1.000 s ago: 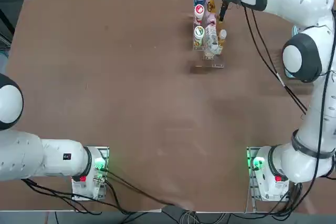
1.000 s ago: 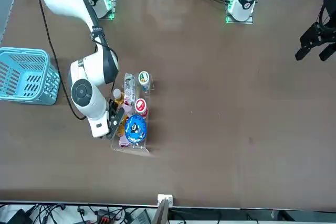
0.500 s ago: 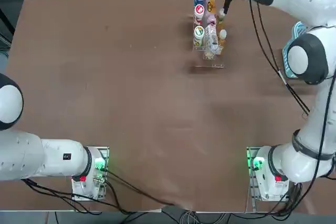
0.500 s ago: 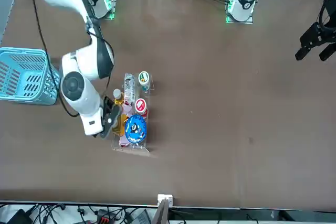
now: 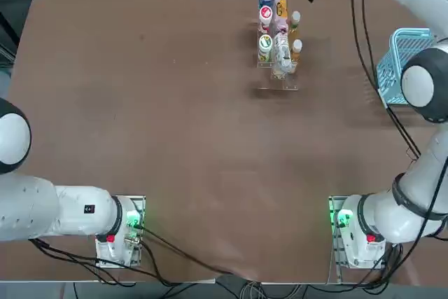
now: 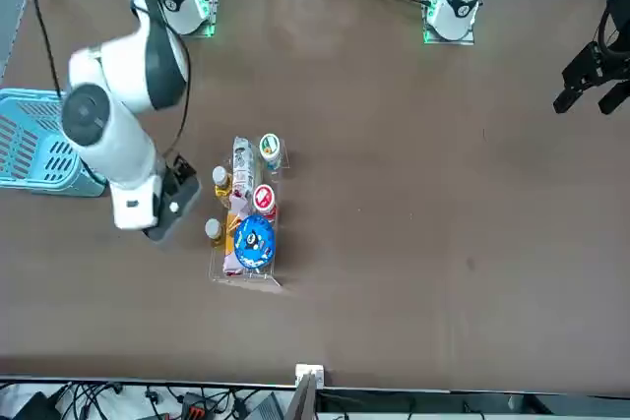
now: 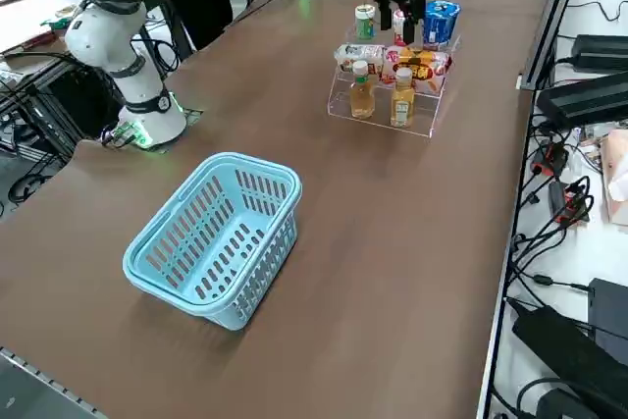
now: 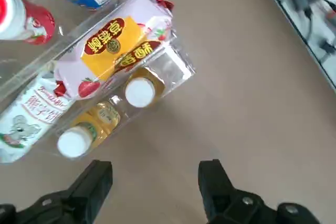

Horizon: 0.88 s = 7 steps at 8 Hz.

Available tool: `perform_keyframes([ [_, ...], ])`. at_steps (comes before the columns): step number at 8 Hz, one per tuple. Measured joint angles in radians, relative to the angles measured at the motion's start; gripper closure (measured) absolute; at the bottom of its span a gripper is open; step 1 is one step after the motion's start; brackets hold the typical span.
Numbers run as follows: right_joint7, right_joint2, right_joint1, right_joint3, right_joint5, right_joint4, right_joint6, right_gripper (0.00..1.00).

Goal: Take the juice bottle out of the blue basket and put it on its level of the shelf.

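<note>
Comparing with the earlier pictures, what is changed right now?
The right tool has let go and drawn back from the shelf, toward the basket's side. The second white-capped bottle now shows clearly beside its neighbour. Shelf and basket stayed in place.

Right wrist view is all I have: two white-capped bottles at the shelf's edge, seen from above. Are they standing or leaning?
Observer: Standing. The right side view shows both bottles upright, side by side on the lowest level of the shelf.

Operator: Good. Where is the blue basket? I don't have it.

Observer: On the table, to the robot's right of the shelf; the top view puts the blue basket nearer the arm bases than the shelf's far end.

Operator: And where am I relative to the shelf?

Observer: The front view shows the right gripper off the shelf's basket side, apart from both bottles.
</note>
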Motion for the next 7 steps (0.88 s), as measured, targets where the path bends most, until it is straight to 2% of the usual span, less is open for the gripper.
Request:
perform_keyframes([
  [4, 0.306, -0.117, -0.044, -0.002, 0.043, -0.001, -0.109, 0.00],
  [7, 0.388, -0.214, -0.097, -0.003, 0.048, -0.053, -0.145, 0.00],
])
